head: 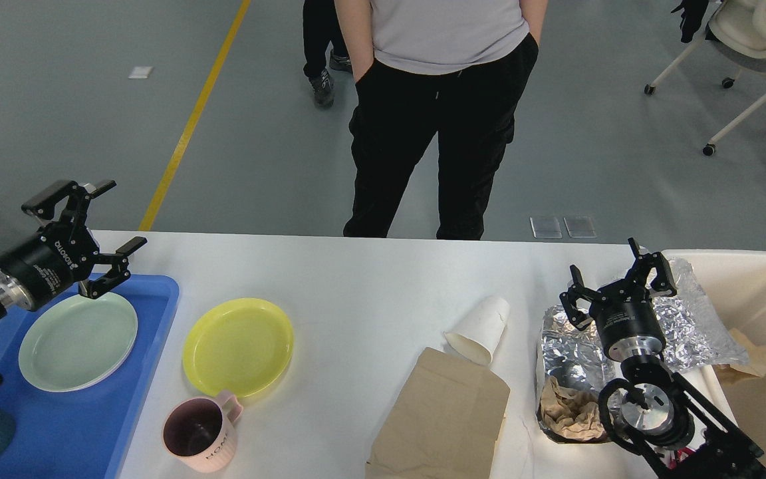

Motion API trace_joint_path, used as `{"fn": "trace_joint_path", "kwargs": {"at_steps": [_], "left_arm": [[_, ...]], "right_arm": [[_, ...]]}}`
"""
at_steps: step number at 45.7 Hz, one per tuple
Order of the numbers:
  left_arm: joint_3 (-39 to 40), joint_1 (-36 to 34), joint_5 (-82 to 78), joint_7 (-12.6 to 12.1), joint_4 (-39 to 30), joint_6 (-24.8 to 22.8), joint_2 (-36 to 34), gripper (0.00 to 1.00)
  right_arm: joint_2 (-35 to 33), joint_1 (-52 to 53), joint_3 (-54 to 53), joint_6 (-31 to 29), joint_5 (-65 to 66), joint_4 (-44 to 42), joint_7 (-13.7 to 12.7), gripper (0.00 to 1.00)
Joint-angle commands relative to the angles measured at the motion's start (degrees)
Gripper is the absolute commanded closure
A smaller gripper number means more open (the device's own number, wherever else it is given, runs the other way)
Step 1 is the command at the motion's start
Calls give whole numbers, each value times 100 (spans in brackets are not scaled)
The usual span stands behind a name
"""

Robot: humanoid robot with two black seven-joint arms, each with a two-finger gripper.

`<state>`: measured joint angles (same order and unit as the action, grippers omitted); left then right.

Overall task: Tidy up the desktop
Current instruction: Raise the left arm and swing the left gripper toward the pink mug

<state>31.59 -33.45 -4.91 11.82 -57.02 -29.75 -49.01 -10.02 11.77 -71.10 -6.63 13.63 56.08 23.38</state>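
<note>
Gaping wide and empty at frame left, left gripper (92, 234); right gripper (619, 278) open, perhaps brushing foil (689, 326).

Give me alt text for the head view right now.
A white desktop holds a yellow plate, pink mug, tipped paper cup, brown paper bag and crumpled foil. The left gripper hangs open above a blue tray; the right gripper is open over the foil.

The desktop (370, 279) was a large white rectangular tabletop with rounded corners, smooth and plain. It lay flat, spanning nearly the full width of the view, its far edge toward the grey floor.
</note>
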Motion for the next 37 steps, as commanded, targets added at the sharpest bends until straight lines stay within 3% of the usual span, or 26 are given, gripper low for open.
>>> {"fn": "trace_joint_path", "kwargs": {"at_steps": [1, 5, 11, 18, 23, 30, 37], "left_arm": [[-2416, -1951, -1, -30, -28, -706, -671, 2], [-4271, -3559, -62, -57, -28, -1322, -734, 2], [-6785, -5783, -89, -48, -46, -1446, 82, 2], [-9045, -7236, -80, -31, -81, -1393, 1173, 2], [-9838, -8211, 16, 22, -466, -1490, 1955, 2], [-10567, -9538, 183, 13, -1591, -1551, 2711, 3], [-11139, -10813, 815, 4, -2506, -1964, 3634, 2]], "right_arm": [[0, 0, 0, -5, 0, 8, 0, 0], [0, 0, 0, -5, 0, 8, 0, 0], [0, 0, 0, -5, 0, 8, 0, 0], [0, 0, 0, -5, 0, 8, 0, 0], [0, 0, 0, -5, 0, 8, 0, 0], [0, 0, 0, -5, 0, 8, 0, 0], [0, 0, 0, 4, 0, 8, 0, 0]]}}
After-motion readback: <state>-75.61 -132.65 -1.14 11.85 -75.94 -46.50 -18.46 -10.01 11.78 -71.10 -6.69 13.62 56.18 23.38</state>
